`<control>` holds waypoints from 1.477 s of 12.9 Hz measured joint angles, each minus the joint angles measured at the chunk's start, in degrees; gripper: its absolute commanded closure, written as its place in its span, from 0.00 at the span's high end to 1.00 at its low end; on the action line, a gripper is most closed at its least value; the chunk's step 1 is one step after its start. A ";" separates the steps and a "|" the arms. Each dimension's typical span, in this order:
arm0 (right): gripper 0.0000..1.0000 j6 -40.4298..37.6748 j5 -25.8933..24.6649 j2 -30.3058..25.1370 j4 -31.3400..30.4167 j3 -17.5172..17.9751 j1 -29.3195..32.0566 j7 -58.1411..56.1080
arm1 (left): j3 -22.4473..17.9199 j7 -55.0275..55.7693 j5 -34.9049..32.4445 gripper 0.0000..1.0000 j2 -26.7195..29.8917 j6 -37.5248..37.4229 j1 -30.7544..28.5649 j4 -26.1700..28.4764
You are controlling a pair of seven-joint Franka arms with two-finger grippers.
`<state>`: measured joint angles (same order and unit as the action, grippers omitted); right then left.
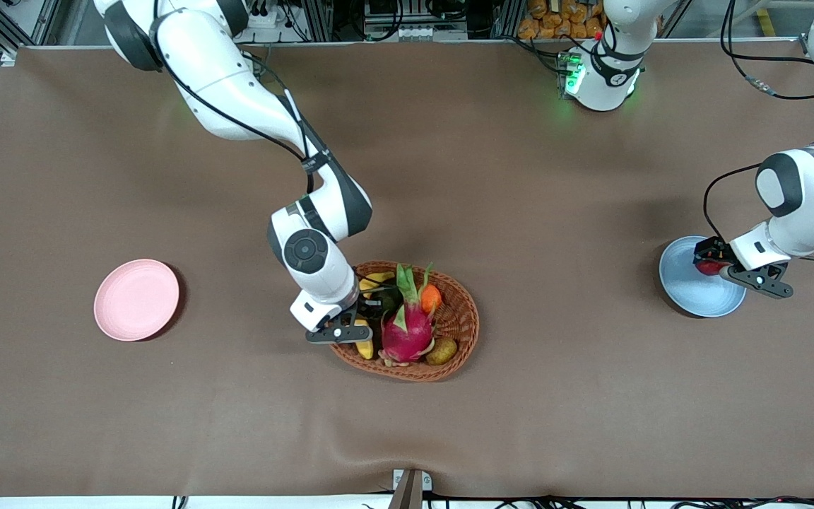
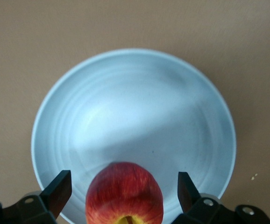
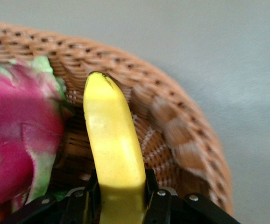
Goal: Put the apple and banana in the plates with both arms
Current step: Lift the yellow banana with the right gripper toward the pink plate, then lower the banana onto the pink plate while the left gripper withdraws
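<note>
The red apple (image 1: 709, 267) lies on the pale blue plate (image 1: 697, 297) at the left arm's end of the table. My left gripper (image 1: 712, 263) is over it and open. In the left wrist view the fingers (image 2: 60, 186) stand clear of the apple (image 2: 124, 191) on both sides, over the blue plate (image 2: 135, 107). My right gripper (image 1: 364, 322) is down in the wicker basket (image 1: 460, 318), shut on the yellow banana (image 1: 376, 278). The right wrist view shows the banana (image 3: 109, 135) pinched between the fingers (image 3: 157, 196). The pink plate (image 1: 136, 299) lies bare toward the right arm's end.
The basket also holds a pink dragon fruit (image 1: 407, 329), a small orange fruit (image 1: 430, 297) and a brown kiwi (image 1: 441, 350). In the right wrist view the dragon fruit (image 3: 13, 135) lies right beside the banana, with the basket rim (image 3: 172, 135) close on its outer side.
</note>
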<state>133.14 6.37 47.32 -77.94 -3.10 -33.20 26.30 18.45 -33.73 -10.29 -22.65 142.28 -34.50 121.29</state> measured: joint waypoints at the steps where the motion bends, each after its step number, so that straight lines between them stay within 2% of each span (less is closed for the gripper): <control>1: 0.00 -2.08 0.00 -1.66 0.50 -0.12 0.61 0.00 | 1.10 0.00 0.01 1.00 0.71 -2.43 -0.07 -1.35; 6: 0.00 -13.81 0.01 -10.27 0.84 -0.29 4.60 0.01 | 7.63 0.00 0.31 1.00 3.11 -23.24 0.14 -17.43; 8: 0.00 -18.22 -0.01 -12.24 0.70 -0.43 7.51 -0.01 | 9.28 0.00 0.32 1.00 3.12 -26.32 0.19 -21.34; 10: 0.00 -19.96 -0.07 -14.20 -0.59 -0.59 10.88 -0.55 | 10.67 0.16 0.36 1.00 3.09 -27.79 0.32 -23.03; 14: 0.00 -20.51 -0.17 -21.23 -8.57 -0.74 18.12 -10.18 | 11.40 1.49 0.47 1.00 3.06 -30.28 2.20 -25.64; 16: 0.00 -20.58 -0.17 -25.35 -13.79 -0.77 20.83 -12.61 | 9.37 3.61 0.48 1.00 3.25 -31.94 6.50 -27.31; 17: 0.00 -20.58 -0.19 -27.26 -16.25 -0.76 21.72 -13.08 | 6.65 5.40 0.48 1.00 3.79 -32.62 9.95 -28.13; 19: 0.00 -20.55 -0.46 -30.17 -20.62 -0.77 23.63 -15.42 | -3.06 7.83 1.82 1.00 5.87 -34.31 20.59 -30.17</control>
<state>112.59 5.91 17.14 -98.56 -3.87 -9.58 10.87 15.39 -25.90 -8.47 -16.78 107.97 -13.91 91.12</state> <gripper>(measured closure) 0.599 0.000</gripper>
